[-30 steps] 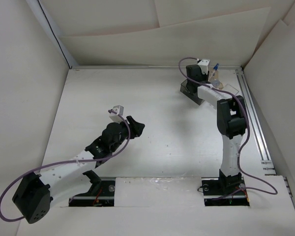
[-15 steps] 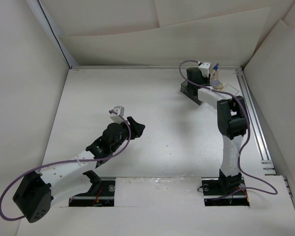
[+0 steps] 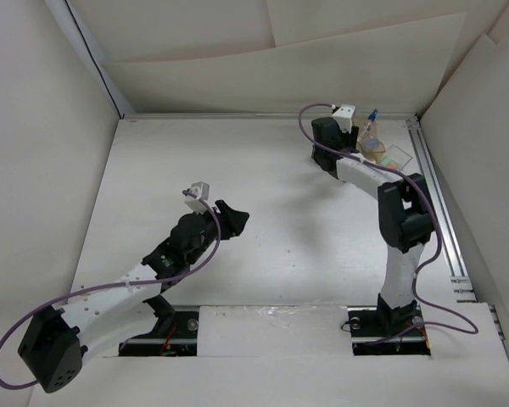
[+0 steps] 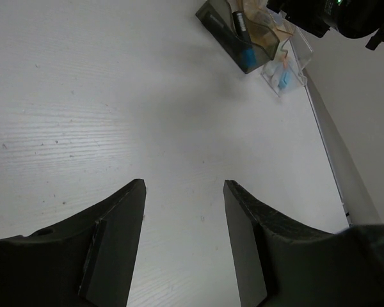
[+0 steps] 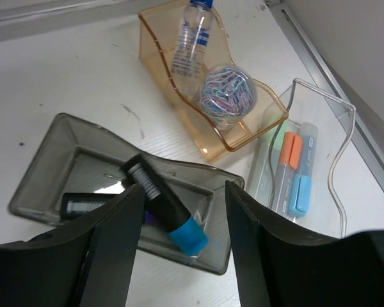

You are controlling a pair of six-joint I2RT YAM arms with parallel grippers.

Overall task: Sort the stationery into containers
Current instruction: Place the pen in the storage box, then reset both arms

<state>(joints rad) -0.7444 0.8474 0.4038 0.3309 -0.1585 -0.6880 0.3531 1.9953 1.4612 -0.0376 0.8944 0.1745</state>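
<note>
My right gripper (image 5: 182, 192) hangs right over the dark grey bin (image 5: 45, 163), fingers spread wide and holding nothing. That bin holds a black marker with a blue cap (image 5: 165, 206) and a second black marker (image 5: 83, 204). The amber bin (image 5: 243, 137), just beside it, holds the clear pen (image 5: 191, 38) and round holder of paper clips (image 5: 227, 89). The clear bin (image 5: 336, 166), past the amber one, holds an orange marker (image 5: 289, 152) and a light-blue marker (image 5: 301, 192). My left gripper (image 4: 184, 188) is partly open and empty, well apart from the grey bin.

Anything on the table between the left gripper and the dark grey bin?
No. In the left wrist view, only bare white table runs from the left gripper to the dark grey bin.
</note>
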